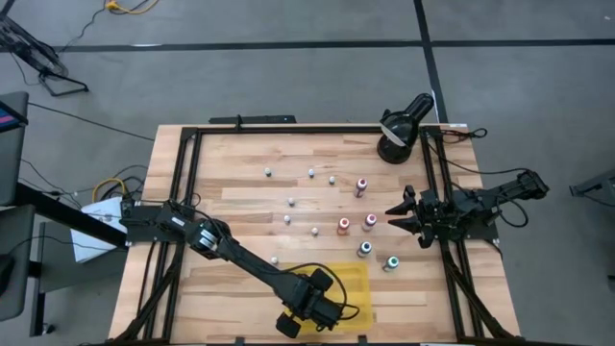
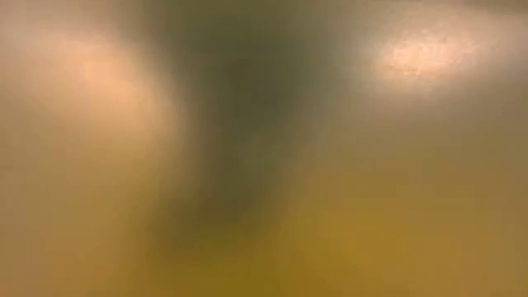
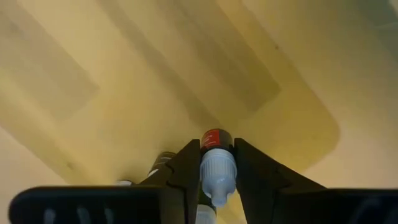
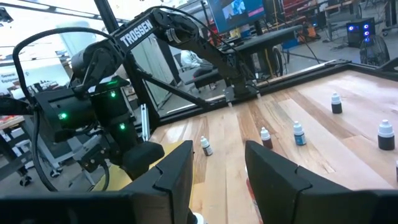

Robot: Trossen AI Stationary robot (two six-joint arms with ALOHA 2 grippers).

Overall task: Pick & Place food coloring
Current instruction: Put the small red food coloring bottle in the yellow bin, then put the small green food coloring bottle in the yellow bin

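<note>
My left gripper [image 1: 322, 306] hangs over the yellow tray [image 1: 357, 279] at the table's near edge, shut on a food coloring bottle [image 3: 216, 138] with a red label and a white cap. A second bottle [image 3: 163, 163] shows beside its finger in the tray. My right gripper [image 1: 396, 213] waits open near the table's right side, level with the table, touching nothing. Several upright bottles [image 1: 344, 226] stand on the wood just left of it, and its wrist view shows them [image 4: 298, 132] ahead. The low view is blurred out by something yellow right in front of it. My left gripper pinches the bottle between its two fingers [image 3: 189, 163], which lie on either side of the white cap [image 3: 217, 171] and the bottle's top. It comes from above, pointing down. The bottle stands upright, cap toward the wrist, over the tray floor [image 3: 155, 81]; its base is hidden.
Small white-capped bottles [image 1: 291, 202] dot the table's middle and far part. A black device [image 1: 399, 135] sits at the far right corner. A black frame [image 1: 192, 163] runs along the table's edges. The left arm [image 1: 240, 255] crosses the near left part of the table.
</note>
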